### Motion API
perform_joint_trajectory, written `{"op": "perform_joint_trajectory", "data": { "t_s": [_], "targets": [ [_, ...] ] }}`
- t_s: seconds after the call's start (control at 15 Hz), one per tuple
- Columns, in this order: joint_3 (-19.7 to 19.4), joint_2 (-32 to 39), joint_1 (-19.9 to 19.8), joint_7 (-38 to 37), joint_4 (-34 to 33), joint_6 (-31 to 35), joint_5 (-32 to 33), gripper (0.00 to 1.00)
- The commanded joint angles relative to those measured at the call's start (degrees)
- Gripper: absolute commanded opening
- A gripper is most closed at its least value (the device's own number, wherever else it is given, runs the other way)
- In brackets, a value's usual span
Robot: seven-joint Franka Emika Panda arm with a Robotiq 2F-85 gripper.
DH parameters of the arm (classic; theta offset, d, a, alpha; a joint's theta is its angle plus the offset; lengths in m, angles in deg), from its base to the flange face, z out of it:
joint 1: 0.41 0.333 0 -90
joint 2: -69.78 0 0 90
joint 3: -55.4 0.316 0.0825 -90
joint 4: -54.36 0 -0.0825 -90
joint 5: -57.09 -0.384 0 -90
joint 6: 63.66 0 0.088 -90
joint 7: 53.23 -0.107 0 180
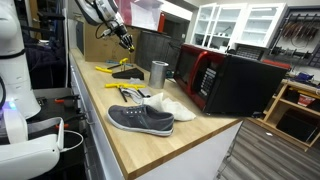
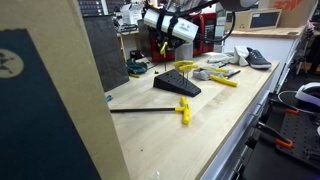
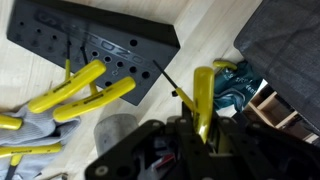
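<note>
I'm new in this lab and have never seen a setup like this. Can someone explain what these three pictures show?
It is a robot arm with a two-fingered tool on its end, working above a wooden worktop. Two pictures come from cameras standing outside the robot, at different spots. The third comes from a camera on the wrist, looking past the tool. On the worktop are a grey shoe, a metal cup, yellow-handled hex keys and a black rack with holes. The tool is closed on what looks like a yellow-handled hex key, held clear of the worktop near the rack.
</note>
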Motion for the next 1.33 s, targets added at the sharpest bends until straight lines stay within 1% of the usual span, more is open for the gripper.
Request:
{"op": "perform_joint_trajectory", "data": {
  "t_s": [0.0, 0.47, 0.6, 0.73, 0.87, 1.13, 1.27],
  "targets": [
    [0.2, -2.5, 0.0, -3.5, 1.3, -0.2, 1.2, 0.04],
    [0.0, -5.0, 0.4, -0.1, 4.1, -1.1, -4.3, 0.04],
    [0.0, -6.1, 0.3, -0.3, 5.0, -1.8, -4.1, 0.04],
    [0.2, -7.2, 0.1, -1.0, 5.4, -3.1, -2.4, 0.04],
    [-0.3, -8.1, 0.7, -0.7, 5.7, -4.5, -2.2, 0.04],
    [-0.3, -9.8, 1.2, 1.0, 6.9, -4.7, -4.8, 0.04],
    [-0.5, -10.4, 1.6, 2.4, 7.7, -4.2, -7.3, 0.04]
  ]
}}
